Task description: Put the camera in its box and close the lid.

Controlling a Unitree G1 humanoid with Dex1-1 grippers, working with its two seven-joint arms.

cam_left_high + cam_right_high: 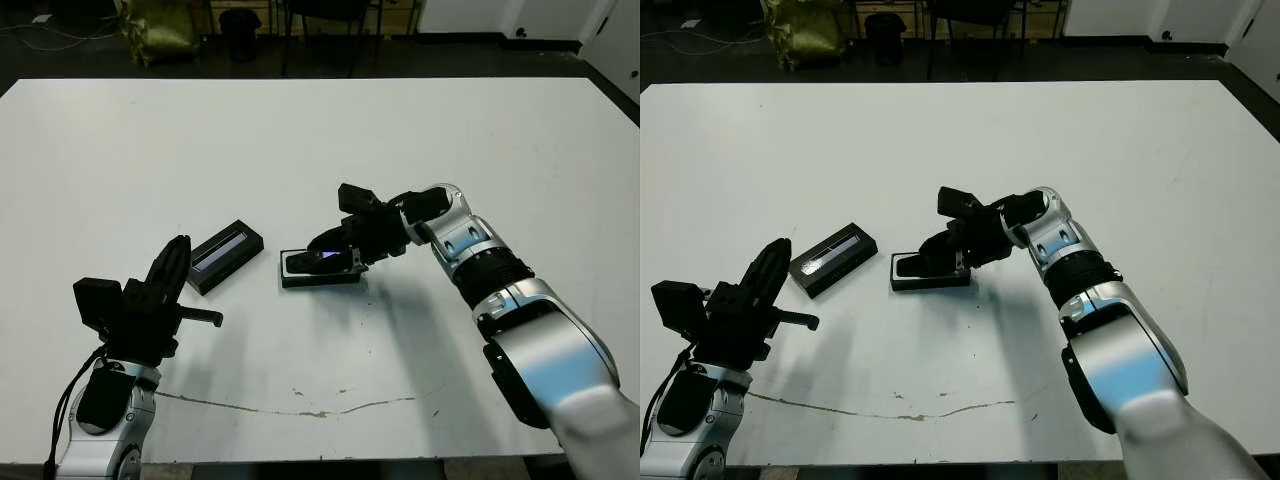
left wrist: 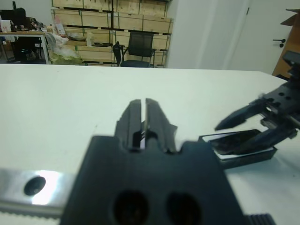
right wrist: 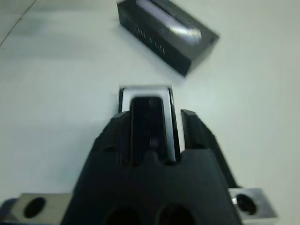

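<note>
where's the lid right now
In the head views the lid lies flat on the table, left of centre, apart from the box, ahead of the left gripper.

The robot's arms are shiny silver with black rings at the joints. The right arm [image 1: 540, 340] is fat and round near the body and gets thinner toward the fingers. The right gripper [image 1: 325, 250] is all black, with two long pointy fingers. The left gripper [image 1: 170, 268] is black too, on a boxy black block with two round holes behind the fingers. Black cables hang beside the silver left arm [image 1: 105, 420]. A silver plate with a hole sits behind each gripper's black body.
</note>
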